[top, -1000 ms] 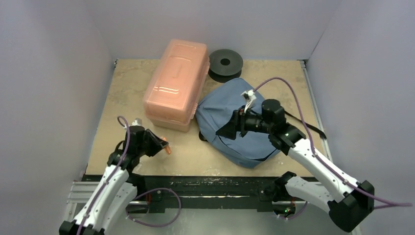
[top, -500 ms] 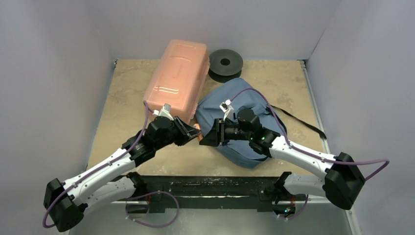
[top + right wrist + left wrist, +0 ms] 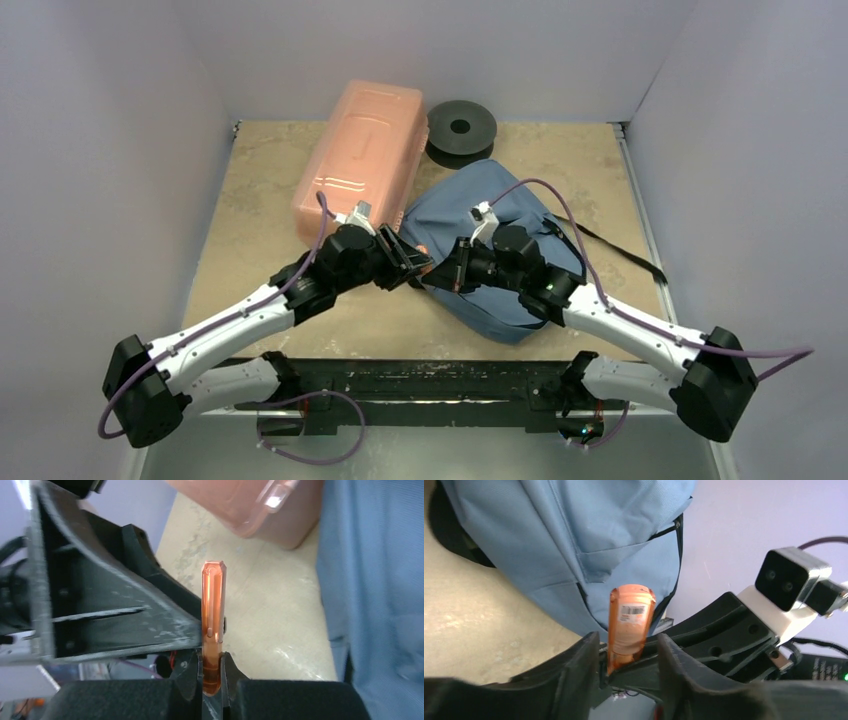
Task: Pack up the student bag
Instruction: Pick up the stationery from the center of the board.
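Note:
The student bag (image 3: 470, 190), blue-grey fabric, lies right of centre; it also fills the top of the left wrist view (image 3: 574, 530). A flat translucent orange item (image 3: 630, 625) with a barcode label hangs just left of the bag, with only a speck of the item (image 3: 422, 251) showing from above. My right gripper (image 3: 212, 657) is shut on its lower end (image 3: 212, 645). My left gripper (image 3: 628, 637) stands open around the item, with a gap on each side. The two grippers meet tip to tip, left gripper (image 3: 412, 262) against right gripper (image 3: 442, 272).
A rigid pink plastic box (image 3: 360, 160) (image 3: 260, 510) stands at the back, left of the bag, its corner close behind the grippers. A black spool (image 3: 461, 127) lies at the back centre. A black strap (image 3: 620, 255) trails right from the bag.
My left arm brought the orange item from the front left to the bag's left side. My right gripper swung over and shut on it. My left jaws have since spread.

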`<state>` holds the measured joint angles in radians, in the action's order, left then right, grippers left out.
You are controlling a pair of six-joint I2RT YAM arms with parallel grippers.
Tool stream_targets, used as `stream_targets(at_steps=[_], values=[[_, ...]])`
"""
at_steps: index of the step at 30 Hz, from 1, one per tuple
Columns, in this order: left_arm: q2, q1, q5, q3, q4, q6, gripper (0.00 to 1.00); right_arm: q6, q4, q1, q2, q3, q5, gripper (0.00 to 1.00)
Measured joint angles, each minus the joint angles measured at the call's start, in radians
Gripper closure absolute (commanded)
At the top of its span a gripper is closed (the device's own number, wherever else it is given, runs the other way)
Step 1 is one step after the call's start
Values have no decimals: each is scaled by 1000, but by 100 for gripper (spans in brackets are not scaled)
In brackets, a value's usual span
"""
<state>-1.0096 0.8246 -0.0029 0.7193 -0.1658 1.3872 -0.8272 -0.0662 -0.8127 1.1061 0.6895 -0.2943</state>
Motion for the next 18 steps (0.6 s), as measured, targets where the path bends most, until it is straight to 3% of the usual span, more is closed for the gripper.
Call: stream_targets(at_steps=[5,10,14,18], values=[[-137,8,20,232,-157,-132,42,19,216,54,-107,12,138,100],[-248,8,27,427,-200,-312,42,96,431,381,-264,14,142,100],[-377,13,63,502,-195,-418,41,164,483,600,-233,12,26,100],[-485,26,92,512,-210,-512,41,196,446,677,-113,-6,-145,100]])
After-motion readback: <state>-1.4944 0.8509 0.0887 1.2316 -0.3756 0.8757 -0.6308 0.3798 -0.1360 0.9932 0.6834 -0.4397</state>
